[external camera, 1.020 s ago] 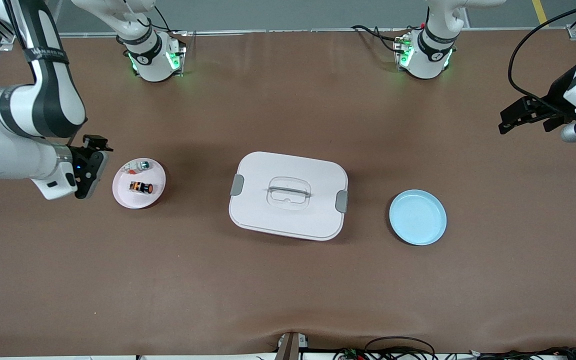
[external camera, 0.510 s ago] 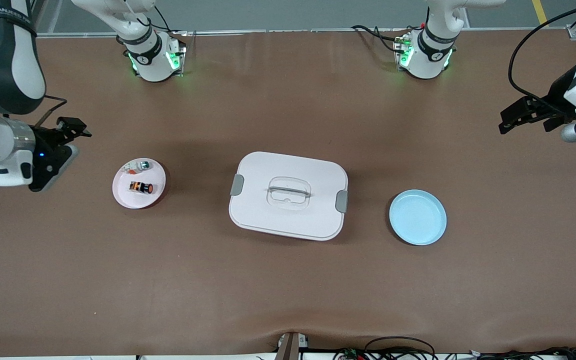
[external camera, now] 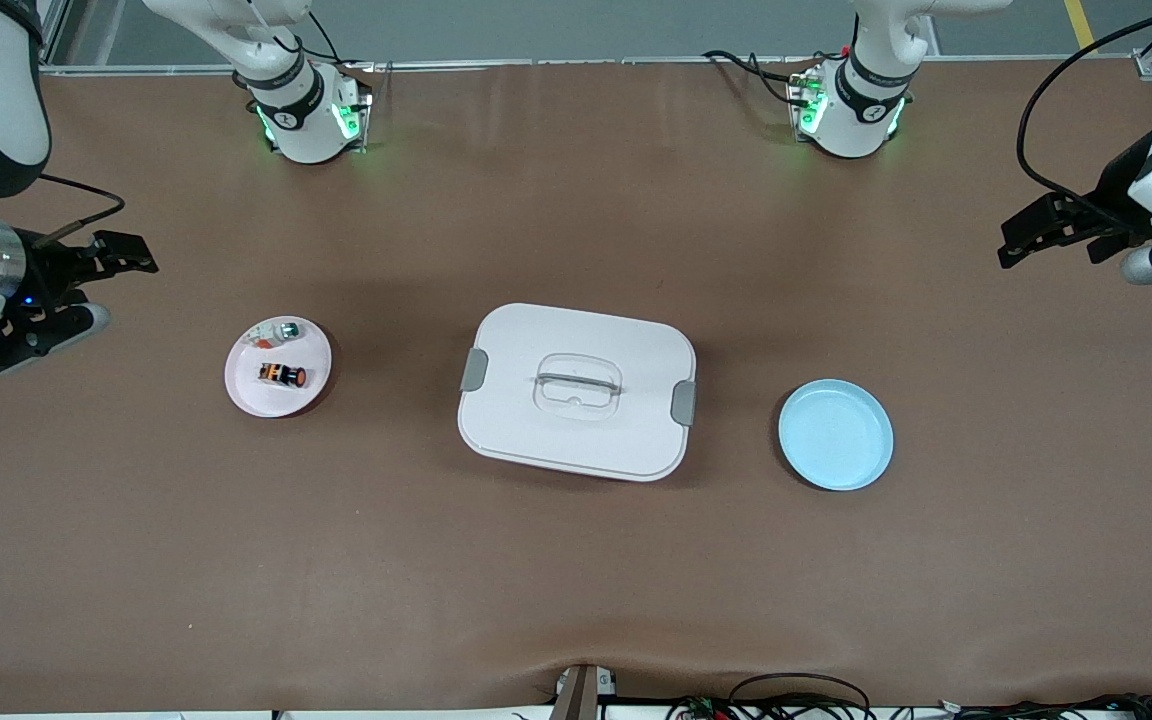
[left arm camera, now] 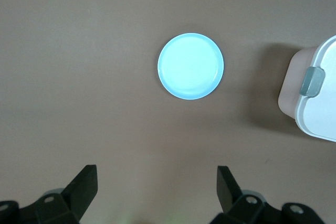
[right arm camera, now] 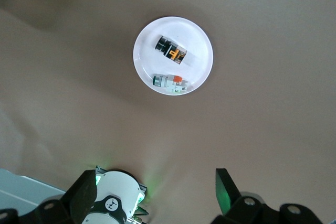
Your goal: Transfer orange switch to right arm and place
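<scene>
1. A brown table (external camera: 576, 560) is seen from above, with the two white arm bases standing along its edge farthest from the front camera.
2. A small round white plate (external camera: 246, 395) lies toward the right arm's end of the table.
3. The orange switch (external camera: 282, 375), a tiny black-and-tan blocky part with a round orange cap at one end, is seen lying on its side on that plate; it is held by neither arm.
4. A small white-grey part with a red-orange bit and a green spot (external camera: 274, 334) lies on the same plate, just beside the switch and farther from the front camera.
5. In the right wrist view both parts (right arm camera: 171, 50) (right arm camera: 169, 81) are shown apart from each other inside the plate's rim (right arm camera: 144, 77).
6. A large white rectangular lidded box with grey side clips and a clear recessed handle (external camera: 576, 390) stands at the middle of the table.
7. A round light-blue plate (external camera: 835, 434) lies toward the left arm's end, with nothing on it.
8. The right gripper (external camera: 101, 285) hangs over bare table at the right arm's end, apart from the white plate; its fingers are spread wide with nothing between them.
9. The left gripper (external camera: 1021, 240) hangs over the left arm's end of the table, well apart from the blue plate; its fingers (left arm camera: 81, 187) are likewise spread and empty.
</scene>
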### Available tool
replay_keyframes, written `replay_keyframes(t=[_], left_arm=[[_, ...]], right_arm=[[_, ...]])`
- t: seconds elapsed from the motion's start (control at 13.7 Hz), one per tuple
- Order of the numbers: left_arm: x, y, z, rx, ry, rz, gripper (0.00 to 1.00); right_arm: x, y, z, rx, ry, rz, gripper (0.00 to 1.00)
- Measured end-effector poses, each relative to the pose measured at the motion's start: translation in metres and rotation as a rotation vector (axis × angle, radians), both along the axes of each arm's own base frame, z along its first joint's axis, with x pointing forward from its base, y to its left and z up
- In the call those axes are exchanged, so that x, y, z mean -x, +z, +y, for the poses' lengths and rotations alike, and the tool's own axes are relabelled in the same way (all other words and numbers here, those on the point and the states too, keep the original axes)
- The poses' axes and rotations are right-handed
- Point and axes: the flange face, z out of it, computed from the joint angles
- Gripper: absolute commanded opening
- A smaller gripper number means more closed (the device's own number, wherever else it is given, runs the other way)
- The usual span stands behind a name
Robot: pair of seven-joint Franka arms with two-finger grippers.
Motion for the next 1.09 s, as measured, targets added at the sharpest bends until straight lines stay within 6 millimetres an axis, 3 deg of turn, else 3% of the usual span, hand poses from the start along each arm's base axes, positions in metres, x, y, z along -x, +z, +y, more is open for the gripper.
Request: replay_keyframes(t=[0.36, 0.66, 0.87, 1.09], left_arm=[[0.000, 0.000, 0.000, 0.000, 0.000, 0.000, 1.00], [0.000, 0.000, 0.000, 0.000, 0.000, 0.000, 1.00], [0.000, 0.000, 0.000, 0.000, 0.000, 0.000, 1.00], [0.000, 0.000, 0.000, 0.000, 0.000, 0.000, 1.00]], right_arm=[[-0.008, 0.047, -0.018, 0.079, -0.271, -0.109, 1.00], [-0.010, 0.085, -0.020, 0.085, -0.314, -0.191, 1.00], [-0.010, 0.095, -0.020, 0.069, -0.260, -0.209, 1.00], [-0.008, 0.096, -0.042, 0.018, -0.170, -0.209, 1.00]])
